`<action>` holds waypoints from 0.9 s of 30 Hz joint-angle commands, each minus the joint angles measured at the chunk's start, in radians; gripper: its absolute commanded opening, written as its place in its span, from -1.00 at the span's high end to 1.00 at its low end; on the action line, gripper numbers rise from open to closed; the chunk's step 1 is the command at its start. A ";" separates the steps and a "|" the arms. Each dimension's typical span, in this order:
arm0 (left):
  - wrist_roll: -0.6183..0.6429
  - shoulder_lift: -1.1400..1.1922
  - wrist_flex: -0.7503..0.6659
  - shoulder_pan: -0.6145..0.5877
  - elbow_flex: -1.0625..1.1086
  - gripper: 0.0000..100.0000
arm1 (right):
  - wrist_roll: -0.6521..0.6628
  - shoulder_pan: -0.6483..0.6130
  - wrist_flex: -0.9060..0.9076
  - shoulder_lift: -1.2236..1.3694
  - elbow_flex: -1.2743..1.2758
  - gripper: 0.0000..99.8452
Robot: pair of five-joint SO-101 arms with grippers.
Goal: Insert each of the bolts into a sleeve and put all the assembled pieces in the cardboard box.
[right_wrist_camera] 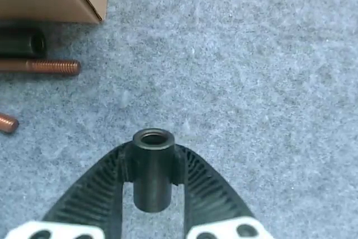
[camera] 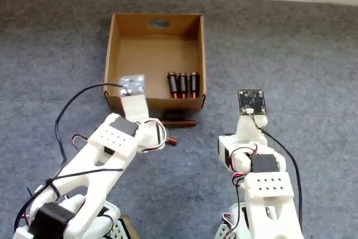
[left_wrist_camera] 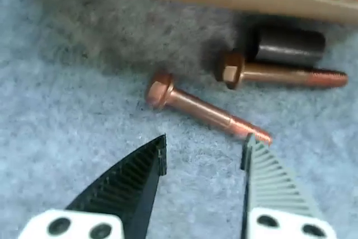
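My left gripper (left_wrist_camera: 205, 148) is open just above the carpet, its fingertips just short of a copper bolt (left_wrist_camera: 201, 107) lying flat, its threaded end at the right fingertip. A second bolt (left_wrist_camera: 279, 75) and a black sleeve (left_wrist_camera: 288, 46) lie beyond it against the front wall of the cardboard box (camera: 114, 43). My right gripper (right_wrist_camera: 152, 158) is shut on another black sleeve (right_wrist_camera: 152, 186), held upright with its bore facing the camera, over bare carpet right of the box. Three assembled pieces (camera: 183, 85) lie side by side inside the box at its front right.
Grey carpet (camera: 302, 54) covers the table. The box stands at the back centre, and the left arm's wrist (camera: 133, 90) overlaps its front wall. The right arm (camera: 251, 138) stands to the right of the box, apart from it.
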 commanded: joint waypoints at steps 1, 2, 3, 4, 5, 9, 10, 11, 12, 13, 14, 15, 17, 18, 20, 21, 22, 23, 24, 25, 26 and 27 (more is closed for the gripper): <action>0.034 -0.002 -0.012 0.018 -0.002 0.50 | -0.006 -0.004 -0.018 -0.021 -0.004 0.99; 0.026 -0.002 -0.017 0.015 -0.002 0.51 | -0.006 -0.004 -0.018 -0.021 -0.004 0.99; 0.021 -0.002 -0.035 0.013 -0.002 0.52 | -0.006 -0.004 -0.018 -0.019 -0.004 0.99; 0.023 -0.002 -0.063 0.013 0.002 0.54 | -0.006 -0.004 -0.018 -0.019 -0.004 0.99; 0.025 -0.002 -0.086 0.013 0.010 0.55 | -0.006 -0.004 -0.018 -0.019 -0.004 0.99; 0.029 -0.002 -0.207 0.015 0.090 0.60 | -0.006 -0.004 -0.018 -0.019 -0.004 0.99; 0.029 -0.002 -0.239 0.015 0.116 0.61 | -0.006 -0.004 -0.018 -0.019 -0.004 0.99; 0.031 -0.002 -0.272 0.015 0.139 0.62 | -0.006 -0.004 -0.018 -0.019 -0.004 0.99; 0.031 -0.002 -0.302 0.015 0.160 0.64 | -0.006 -0.004 -0.018 -0.019 -0.004 0.99; 0.031 -0.002 -0.327 0.015 0.177 0.67 | -0.006 -0.004 -0.018 -0.018 -0.004 0.99; 0.031 -0.002 -0.344 0.015 0.186 0.69 | -0.006 -0.004 -0.018 -0.018 -0.004 0.99; 0.034 -0.002 -0.358 0.015 0.191 0.72 | -0.006 -0.004 -0.018 -0.018 -0.004 0.99; 0.075 -0.002 -0.374 0.012 0.194 0.74 | -0.006 -0.004 -0.018 -0.018 -0.004 0.99; 0.098 -0.002 -0.382 0.012 0.194 0.73 | -0.006 -0.004 -0.018 -0.018 -0.004 0.99; 0.112 -0.002 -0.384 0.012 0.193 0.69 | -0.006 -0.004 -0.018 -0.018 -0.004 0.99; 0.115 -0.002 -0.384 0.012 0.193 0.66 | -0.006 -0.004 -0.018 -0.016 -0.004 0.99; 0.115 -0.002 -0.384 0.012 0.193 0.62 | -0.006 -0.004 -0.018 -0.016 -0.004 0.99; 0.115 -0.002 -0.384 0.012 0.193 0.59 | -0.006 -0.004 -0.018 -0.016 -0.004 0.99; 0.115 -0.002 -0.384 0.012 0.193 0.55 | -0.006 -0.004 -0.018 -0.016 -0.004 0.99; 0.115 -0.002 -0.384 0.012 0.194 0.52 | -0.006 -0.004 -0.018 -0.016 -0.004 0.99; 0.115 -0.002 -0.384 0.012 0.194 0.50 | -0.006 -0.004 -0.018 -0.016 -0.004 0.99; 0.115 -0.002 -0.384 0.012 0.196 0.49 | -0.006 -0.004 -0.018 -0.016 -0.004 0.99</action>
